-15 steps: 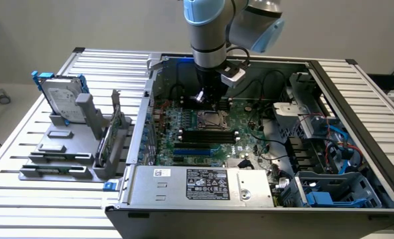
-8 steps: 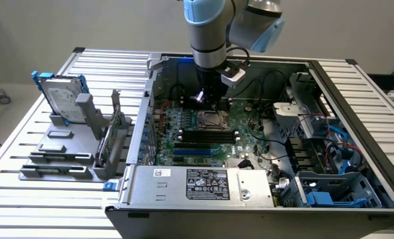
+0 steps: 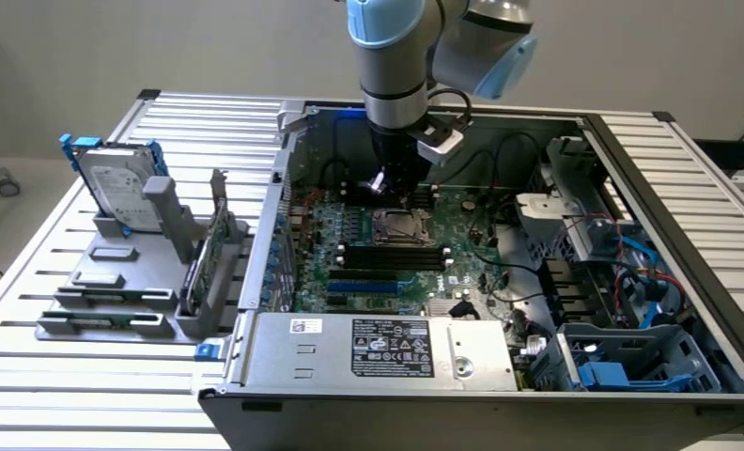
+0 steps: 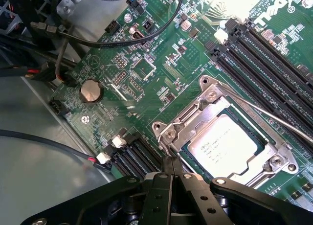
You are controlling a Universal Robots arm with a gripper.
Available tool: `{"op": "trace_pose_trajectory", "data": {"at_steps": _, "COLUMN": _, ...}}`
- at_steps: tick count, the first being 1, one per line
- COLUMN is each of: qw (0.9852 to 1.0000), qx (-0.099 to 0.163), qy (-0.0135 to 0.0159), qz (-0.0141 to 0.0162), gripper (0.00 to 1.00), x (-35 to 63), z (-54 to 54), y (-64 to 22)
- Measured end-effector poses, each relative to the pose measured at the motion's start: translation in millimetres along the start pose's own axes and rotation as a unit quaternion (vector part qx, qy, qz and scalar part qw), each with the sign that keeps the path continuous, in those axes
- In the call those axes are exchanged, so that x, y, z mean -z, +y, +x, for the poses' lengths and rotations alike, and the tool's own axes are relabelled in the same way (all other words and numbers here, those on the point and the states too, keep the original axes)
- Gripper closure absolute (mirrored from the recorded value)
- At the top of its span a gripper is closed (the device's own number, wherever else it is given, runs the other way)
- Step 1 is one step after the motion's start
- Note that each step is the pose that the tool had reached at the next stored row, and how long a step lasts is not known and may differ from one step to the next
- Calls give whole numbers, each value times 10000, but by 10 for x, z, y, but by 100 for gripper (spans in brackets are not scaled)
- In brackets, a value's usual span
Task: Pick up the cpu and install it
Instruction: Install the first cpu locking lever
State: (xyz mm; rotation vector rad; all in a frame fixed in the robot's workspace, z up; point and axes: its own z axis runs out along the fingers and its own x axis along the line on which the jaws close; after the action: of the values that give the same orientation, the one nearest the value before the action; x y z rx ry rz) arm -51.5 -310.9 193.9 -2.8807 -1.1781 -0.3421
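A grey wall stands behind a metal worktop made of long silver slats. On the worktop sits a big open computer box, and I can look right down into it. On the exterior view's left, a silver hard drive in a blue frame stands up in a grey rack.

The robot arm comes down from the top middle of the exterior view and reaches into the box. Its black claw hangs low over the green board.

The chip lies flat in the middle of that board. In the wrist view the chip shows its shiny grey top with small writing on it. It sits inside a silver metal frame, and a thin wire bar runs along one side of the frame.

The claw is clenched, its two black fingers pressed together with nothing between them. Its tip is just beside a corner of the metal frame; I cannot tell if it touches. A round silver battery sits well apart from the chip, and long black slots run along the board near the frame.
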Motion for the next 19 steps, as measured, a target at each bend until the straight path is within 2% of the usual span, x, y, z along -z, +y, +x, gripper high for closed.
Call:
{"op": "trace_pose_trajectory", "data": {"at_steps": 3, "qw": 10000, "qx": -1, "qy": 6, "qz": 2, "gripper": 89, "x": 23, "z": 9, "y": 2}}
{"op": "trace_pose_trajectory", "data": {"at_steps": 7, "qw": 10000, "qx": -1, "qy": -4, "qz": 2, "gripper": 89, "x": 55, "z": 11, "y": 5}}
{"op": "trace_pose_trajectory", "data": {"at_steps": 19, "qw": 10000, "qx": 0, "qy": -5, "qz": 2, "gripper": 89, "x": 61, "z": 3, "y": 14}}
